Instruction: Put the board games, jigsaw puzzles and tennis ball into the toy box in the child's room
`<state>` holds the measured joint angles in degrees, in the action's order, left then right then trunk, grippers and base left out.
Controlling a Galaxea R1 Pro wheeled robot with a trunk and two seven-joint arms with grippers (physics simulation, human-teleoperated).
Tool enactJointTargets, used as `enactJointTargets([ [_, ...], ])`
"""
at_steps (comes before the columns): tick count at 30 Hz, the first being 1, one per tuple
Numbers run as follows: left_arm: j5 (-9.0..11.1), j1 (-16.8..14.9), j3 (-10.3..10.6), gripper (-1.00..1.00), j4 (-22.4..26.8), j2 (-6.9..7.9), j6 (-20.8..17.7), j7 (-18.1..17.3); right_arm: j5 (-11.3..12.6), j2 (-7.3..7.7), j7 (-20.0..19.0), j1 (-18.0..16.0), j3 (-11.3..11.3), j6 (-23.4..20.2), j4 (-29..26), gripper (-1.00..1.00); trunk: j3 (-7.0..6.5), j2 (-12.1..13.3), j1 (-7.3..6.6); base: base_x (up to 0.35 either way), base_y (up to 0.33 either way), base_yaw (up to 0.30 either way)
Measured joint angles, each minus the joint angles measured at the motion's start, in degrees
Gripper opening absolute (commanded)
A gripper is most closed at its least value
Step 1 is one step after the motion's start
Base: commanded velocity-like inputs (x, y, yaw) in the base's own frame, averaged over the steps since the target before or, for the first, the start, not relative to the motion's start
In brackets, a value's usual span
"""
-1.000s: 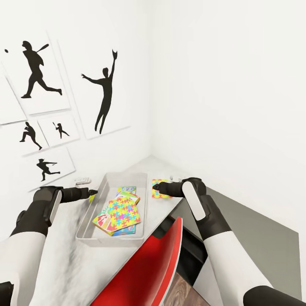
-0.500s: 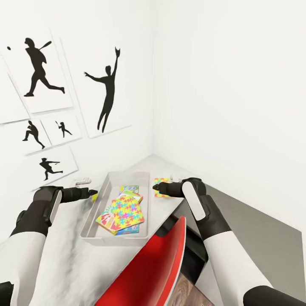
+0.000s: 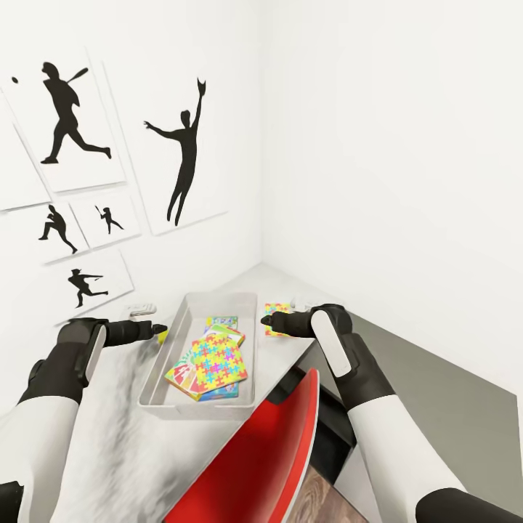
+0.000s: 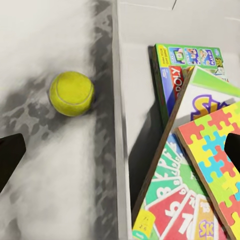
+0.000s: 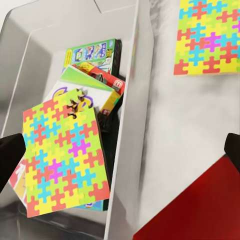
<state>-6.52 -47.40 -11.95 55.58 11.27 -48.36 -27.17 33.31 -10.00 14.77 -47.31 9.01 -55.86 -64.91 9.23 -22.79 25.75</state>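
Filling the lower left of the head view, white marbled table (image 3: 131,436) runs into the room corner, wall with black baseball silhouette posters (image 3: 109,167) behind it. Red chair (image 3: 269,457) tucked at the table's near edge, between the two arms.

Toy box (image 3: 156,367), clear grey tray, sits on the table mid-frame. Inside: jigsaw puzzle (image 3: 216,361) lying on top, tilted, over a stack of board games (image 4: 185,65); the left wrist view shows at least three game boxes overlapping, one leaning against the box's wall.

Second jigsaw puzzle (image 3: 274,317) lies flat on the table outside the box, just beside its right wall, partly hidden by the right arm in the head view; clear in the right wrist view (image 5: 210,37).

Tennis ball (image 4: 71,93), yellow-green, on the table outside the box, near its left wall, not touching it. In the head view only a yellow sliver shows at the left gripper tip.

Left gripper (image 3: 156,330) hangs above the table left of the box, over the ball; fingertips (image 4: 10,160) sit wide apart at the wrist view's edges, nothing between them, so spread and empty.

Right gripper (image 3: 267,318) hovers over the box's right wall, near the loose puzzle; fingertips (image 5: 11,157) likewise wide apart, holding nothing.

Small white object (image 3: 140,309) on the table by the wall, too small to identify.
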Motion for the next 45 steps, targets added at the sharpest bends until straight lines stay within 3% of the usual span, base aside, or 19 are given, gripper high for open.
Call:
enactJointTargets([
  [45,0.08,0.05,0.03,1.0,0.0,-0.52,0.22,-0.13,-0.07,0.0,0.01,0.0,0.0,0.12,1.73,1.0,3.96,0.0,0.0,0.0,0.0,0.0],
])
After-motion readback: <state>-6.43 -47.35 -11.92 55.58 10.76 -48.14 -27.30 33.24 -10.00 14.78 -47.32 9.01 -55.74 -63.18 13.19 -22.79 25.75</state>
